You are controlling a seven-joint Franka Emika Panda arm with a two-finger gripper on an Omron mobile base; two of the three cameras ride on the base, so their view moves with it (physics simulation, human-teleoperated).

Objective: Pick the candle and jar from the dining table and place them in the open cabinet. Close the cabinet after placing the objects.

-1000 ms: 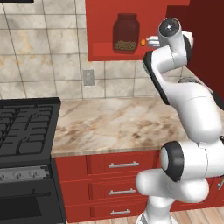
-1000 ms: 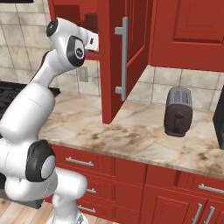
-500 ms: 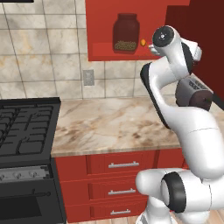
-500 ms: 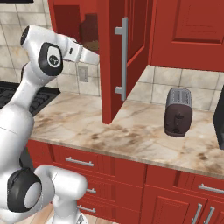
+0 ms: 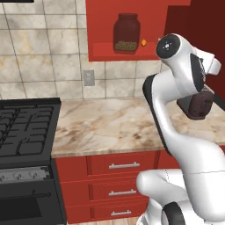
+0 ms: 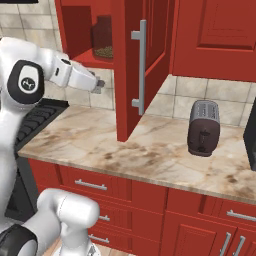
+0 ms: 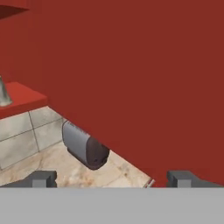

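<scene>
The jar [image 5: 126,33] stands on the shelf of the open red cabinet [image 5: 101,30], with tan grains in its bottom. The candle [image 5: 143,42] is a tiny speck just right of the jar on the same shelf. The cabinet door [image 6: 150,60] with its silver bar handle [image 6: 141,65] swings out over the counter. My gripper [image 6: 100,86] hangs below the shelf and left of the door, pointing at the door's inner face [image 7: 131,65]. My gripper [image 7: 113,180] is open, its fingertips [image 7: 43,178] wide apart with nothing between them. The dining table is out of view.
A dark toaster [image 6: 202,127] sits on the marble counter [image 6: 150,155], right of the open door, also seen as the toaster [image 7: 85,148]. A black stove [image 5: 26,127] lies at the left. Red drawers [image 5: 123,166] run under the counter. More closed red cabinets [image 6: 215,35] hang at the right.
The hand has drawn back from the shelf by the jar, dropped below it and turned toward the open door. The jaws stayed open and empty.
</scene>
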